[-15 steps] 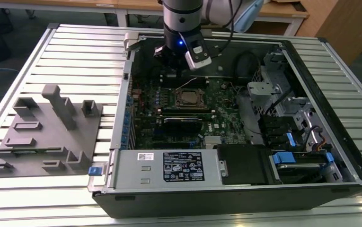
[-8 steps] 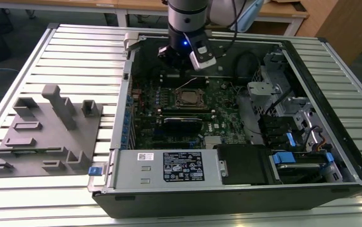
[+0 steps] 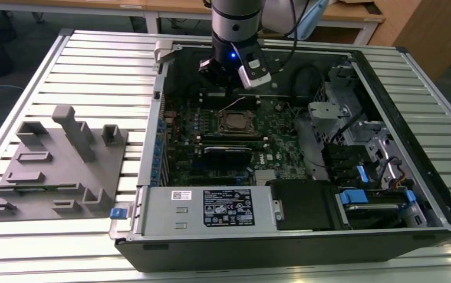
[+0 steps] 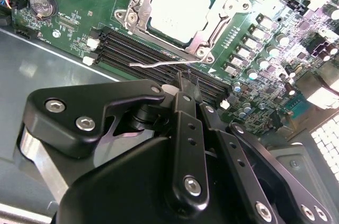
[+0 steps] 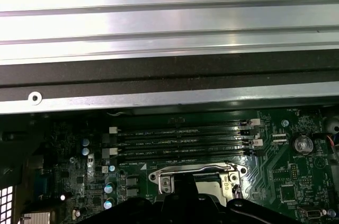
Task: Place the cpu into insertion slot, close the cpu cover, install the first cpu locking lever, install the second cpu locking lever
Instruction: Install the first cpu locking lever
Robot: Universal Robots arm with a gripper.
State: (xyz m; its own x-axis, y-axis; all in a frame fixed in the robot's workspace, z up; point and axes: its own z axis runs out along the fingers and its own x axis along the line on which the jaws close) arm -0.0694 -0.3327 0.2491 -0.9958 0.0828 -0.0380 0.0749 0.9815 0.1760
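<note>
The cpu point(image 4: 180, 8), a flat silvery square, lies in the insertion slot point(image 3: 219, 122) on the green motherboard. The cpu cover point(image 4: 139, 2) lies down flat around it. A thin wire locking lever point(image 4: 159, 64) runs loose along the socket's edge beside the memory slots, and in the exterior view it angles up from the socket. My gripper point(image 4: 186, 82) is shut, with its black fingertips just short of the lever's end and nothing seen between them. In the exterior view the gripper point(image 3: 223, 88) hangs over the board's far part, just beyond the socket. The cover point(image 5: 190, 170) also shows in the first wrist view.
The open computer case point(image 3: 142, 177) lies on a ribbed metal table. Long black memory slots point(image 4: 153, 54) run next to the socket. A power supply point(image 3: 209, 207) fills the near side. Drive bays and cables point(image 3: 359, 147) crowd the exterior view's right. A grey fixture point(image 3: 52, 165) sits at its left.
</note>
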